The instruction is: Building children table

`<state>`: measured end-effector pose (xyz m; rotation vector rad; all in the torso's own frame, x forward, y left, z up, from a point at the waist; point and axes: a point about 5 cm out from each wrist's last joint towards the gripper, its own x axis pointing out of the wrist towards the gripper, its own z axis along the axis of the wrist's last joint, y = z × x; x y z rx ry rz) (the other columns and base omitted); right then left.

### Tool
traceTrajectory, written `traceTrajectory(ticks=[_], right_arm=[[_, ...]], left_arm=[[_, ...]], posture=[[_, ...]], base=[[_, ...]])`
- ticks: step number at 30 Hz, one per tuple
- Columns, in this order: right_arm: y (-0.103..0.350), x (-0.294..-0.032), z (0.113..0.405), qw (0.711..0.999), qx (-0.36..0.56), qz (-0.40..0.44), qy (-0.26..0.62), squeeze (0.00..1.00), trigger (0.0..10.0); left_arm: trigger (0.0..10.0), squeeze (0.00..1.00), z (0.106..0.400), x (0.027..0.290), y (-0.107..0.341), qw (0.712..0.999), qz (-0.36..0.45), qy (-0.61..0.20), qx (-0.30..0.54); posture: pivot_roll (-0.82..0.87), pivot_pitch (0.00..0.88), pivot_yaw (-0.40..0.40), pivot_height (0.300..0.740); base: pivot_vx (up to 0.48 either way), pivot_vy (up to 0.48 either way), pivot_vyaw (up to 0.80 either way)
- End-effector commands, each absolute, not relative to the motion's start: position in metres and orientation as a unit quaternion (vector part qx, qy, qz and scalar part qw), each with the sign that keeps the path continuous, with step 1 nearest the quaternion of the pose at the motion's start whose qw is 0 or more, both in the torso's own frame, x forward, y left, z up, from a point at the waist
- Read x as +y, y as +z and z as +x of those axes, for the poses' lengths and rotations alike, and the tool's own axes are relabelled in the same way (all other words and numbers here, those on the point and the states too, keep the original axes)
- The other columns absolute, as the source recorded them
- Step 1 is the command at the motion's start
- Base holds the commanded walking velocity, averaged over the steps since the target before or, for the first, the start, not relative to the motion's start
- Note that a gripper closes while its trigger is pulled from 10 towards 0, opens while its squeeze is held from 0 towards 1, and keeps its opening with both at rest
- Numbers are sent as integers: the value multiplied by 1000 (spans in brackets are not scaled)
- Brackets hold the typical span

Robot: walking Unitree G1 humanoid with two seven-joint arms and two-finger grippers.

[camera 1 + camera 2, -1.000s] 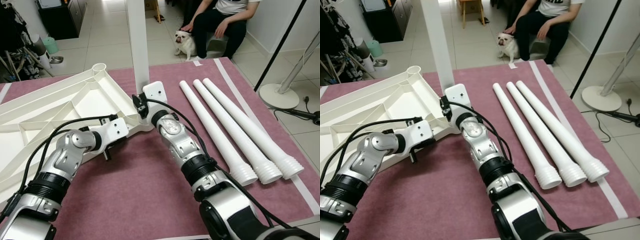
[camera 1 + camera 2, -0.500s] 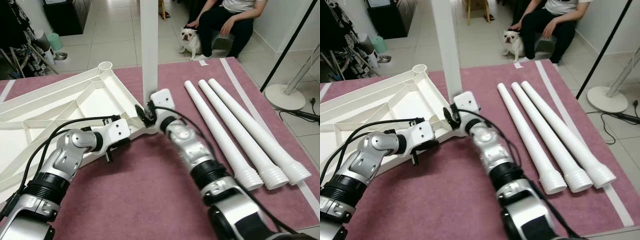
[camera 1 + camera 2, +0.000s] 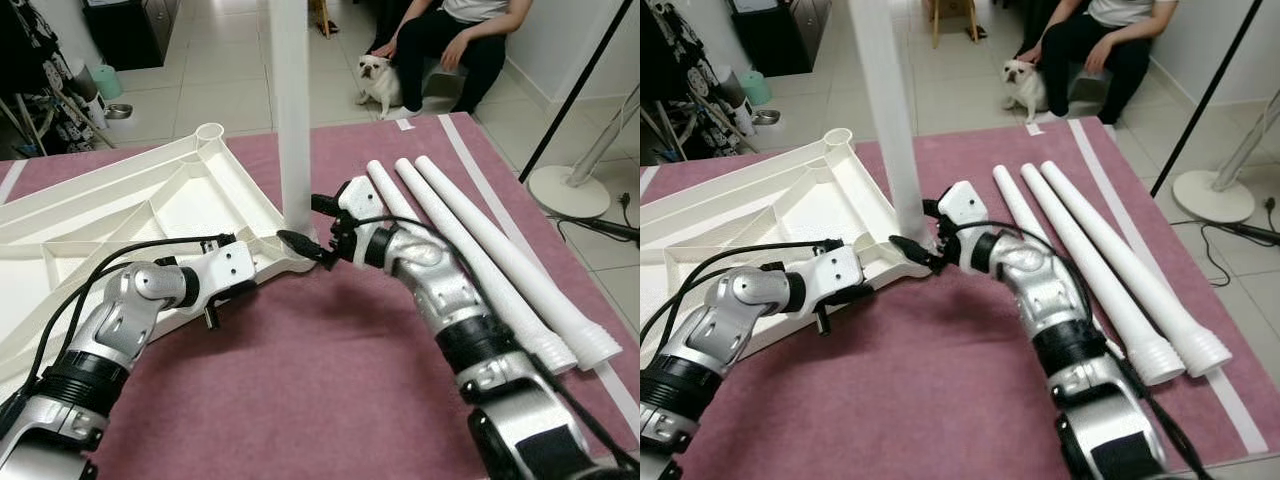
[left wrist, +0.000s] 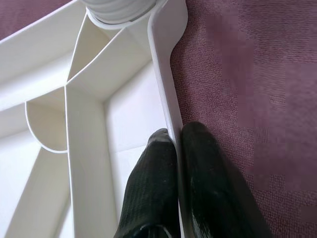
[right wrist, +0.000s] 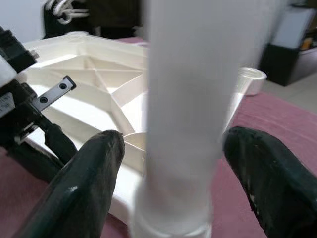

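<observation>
— At the near corner of the upturned tabletop, how far along?

— One leg stands in its socket; three legs lie beside, unfitted.

— Arms?

— Right gripper reaches across, fingers spread around that leg's base, not clamped. Left gripper pinches the tabletop's rim nearby.

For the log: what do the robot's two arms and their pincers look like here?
Both arms are jointed silver metal with ribbed black bands and loose black cables along them. The left pincer and right pincer each sit on a white block-shaped mount and have two long, rounded, matte black fingers.
</observation>
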<state>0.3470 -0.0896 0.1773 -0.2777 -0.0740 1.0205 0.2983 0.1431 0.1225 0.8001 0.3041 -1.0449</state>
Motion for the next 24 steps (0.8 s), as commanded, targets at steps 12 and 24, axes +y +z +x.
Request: traceTrajectory(ticks=[12,24], right_arm=[[186,-80,356,799,8,-133,586,0,10000],[177,-70,360,774,40,-126,619,0,0]], left_arm=[[10000,0,281,147,119,748,384,-521,148],[10000,0,275,144,119,754,376,-519,145]], posture=[[112,0,73,740],[128,0,49,740]], base=[[0,0,0],[0,0,0]])
